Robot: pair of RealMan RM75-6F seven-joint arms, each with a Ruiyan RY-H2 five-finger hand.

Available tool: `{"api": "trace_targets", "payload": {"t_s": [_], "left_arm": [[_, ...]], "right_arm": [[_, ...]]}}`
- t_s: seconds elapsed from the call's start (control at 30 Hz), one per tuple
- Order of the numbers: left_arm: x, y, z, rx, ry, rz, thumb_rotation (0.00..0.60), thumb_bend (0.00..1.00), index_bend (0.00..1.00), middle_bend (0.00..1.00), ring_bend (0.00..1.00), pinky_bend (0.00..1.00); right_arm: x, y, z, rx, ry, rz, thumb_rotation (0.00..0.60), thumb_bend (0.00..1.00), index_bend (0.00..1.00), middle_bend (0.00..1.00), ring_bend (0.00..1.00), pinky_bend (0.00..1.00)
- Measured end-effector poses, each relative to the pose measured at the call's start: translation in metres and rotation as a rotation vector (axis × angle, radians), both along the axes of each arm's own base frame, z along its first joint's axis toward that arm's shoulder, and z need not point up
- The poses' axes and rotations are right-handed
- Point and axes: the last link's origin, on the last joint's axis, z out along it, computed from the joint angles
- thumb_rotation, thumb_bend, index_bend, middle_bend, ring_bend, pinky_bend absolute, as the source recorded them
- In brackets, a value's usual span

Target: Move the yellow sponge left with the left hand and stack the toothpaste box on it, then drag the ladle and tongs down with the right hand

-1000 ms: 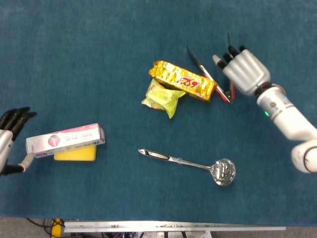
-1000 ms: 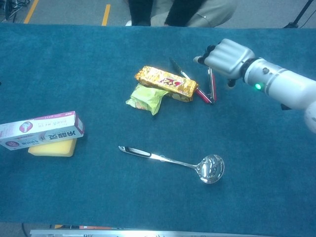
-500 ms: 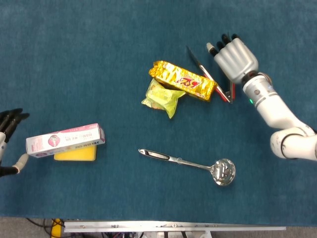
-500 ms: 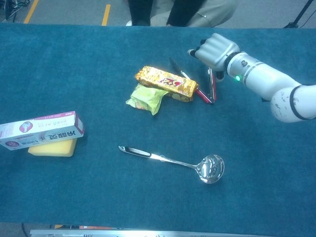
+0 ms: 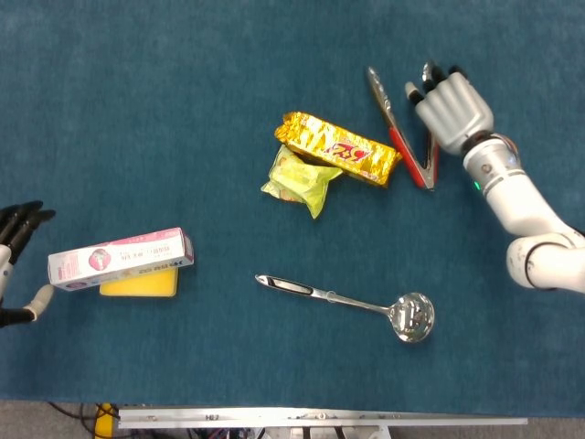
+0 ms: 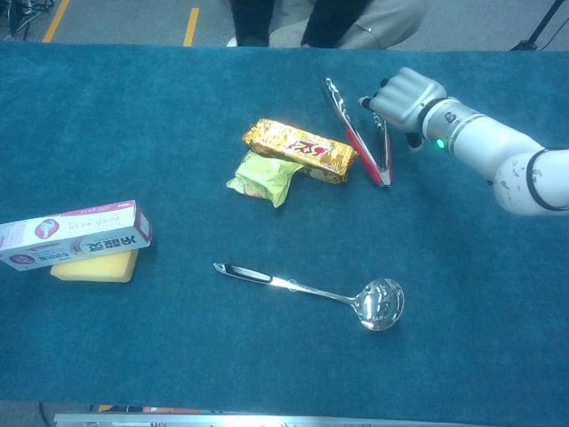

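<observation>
A teal cloth-covered table (image 5: 164, 82) is filling both views, with a strip of grey floor and yellow tape showing beyond its far edge in the chest view. Near the left edge, the pink-and-white toothpaste box (image 5: 120, 259) is lying flat on top of the yellow sponge (image 5: 139, 283), overhanging it on the left. The left hand (image 5: 13, 263) is sitting at the frame's left border just beside the box, its dark fingers spread apart and holding nothing. In the middle, a gold foil snack pack (image 5: 338, 148) is overlapping a lime-green packet (image 5: 300, 180). The steel ladle (image 5: 352, 302) is lying lower down, well apart from them, bowl to the right and handle pointing left. The red-lined metal tongs (image 5: 405, 130) are lying splayed in a V just right of the gold pack. The right hand (image 5: 450, 105) is moving over the tongs' right arm, fingers curled downward; whether it is actually gripping the tongs cannot be told.
</observation>
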Motion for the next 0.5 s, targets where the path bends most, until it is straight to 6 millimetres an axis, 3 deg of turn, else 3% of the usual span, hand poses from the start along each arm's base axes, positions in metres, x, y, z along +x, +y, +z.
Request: {"api": "trace_targets", "payload": {"t_s": [0.5], "left_arm": [[0.001,0.001,-0.002,-0.007,-0.002,-0.01,0.6,0.34,0.11,0.07,0.05,0.19]], "right_arm": [[-0.028,0.026,0.022,0.031,0.008,-0.035,0.6,0.0,0.12,0.28,0.16,0.31]]}}
